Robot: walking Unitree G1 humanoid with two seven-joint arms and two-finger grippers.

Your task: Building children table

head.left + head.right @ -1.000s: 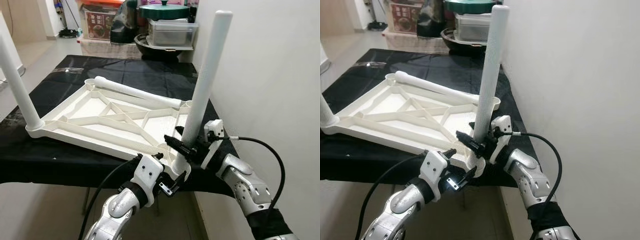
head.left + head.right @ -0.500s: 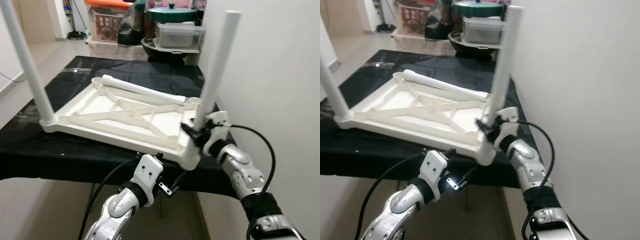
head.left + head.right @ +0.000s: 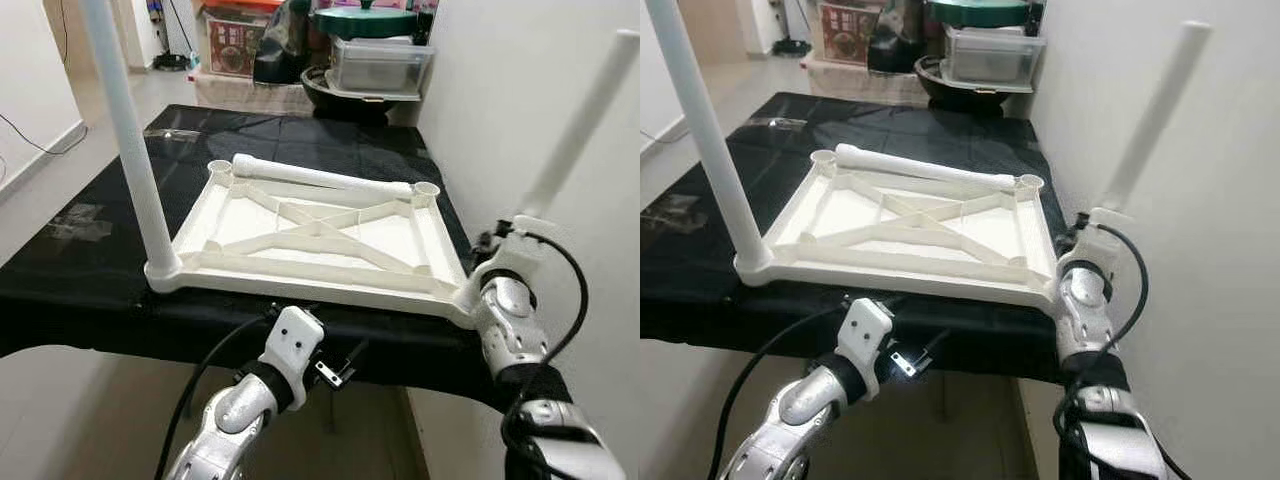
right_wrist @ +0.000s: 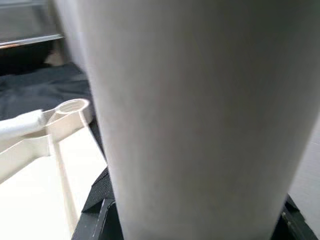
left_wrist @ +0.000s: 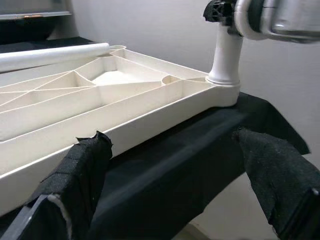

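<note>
Inspection of the white plastic rectangular tabletop (image 3: 320,235) finds it lying underside up on the black cloth-covered table (image 3: 90,290), its ribbed bracing facing upward and its long axis running left to right across the robot's front. One tabletop is present.

Three white cylindrical plastic legs are counted. One upright leg (image 3: 130,140) stands in the tabletop's near left corner socket, pointing straight up. One tilted leg (image 3: 575,125) sits at the tabletop's near right corner, leaning up and to the right toward the white wall (image 3: 520,90). One loose leg (image 3: 320,176) lies flat along the tabletop's far edge, its long axis parallel to that edge, one end by the far left socket and the other by the far right socket (image 3: 427,188), which is empty.

Two grippers are counted. The right gripper (image 3: 492,250) is at the tabletop's near right corner, pinching the base of the tilted leg just above its socket; in the right wrist view the leg (image 4: 190,115) sits between the fingers. The left gripper (image 5: 170,190) hangs below the tabletop's near edge, in front of the cloth's drape, its two black fingers (image 5: 75,175) spread wide and touching nothing.

Beyond the tabletop's far edge, past the table, stand stacked containers, among them a green-lidded pot (image 3: 362,20) and a clear lidded box (image 3: 380,68).
</note>
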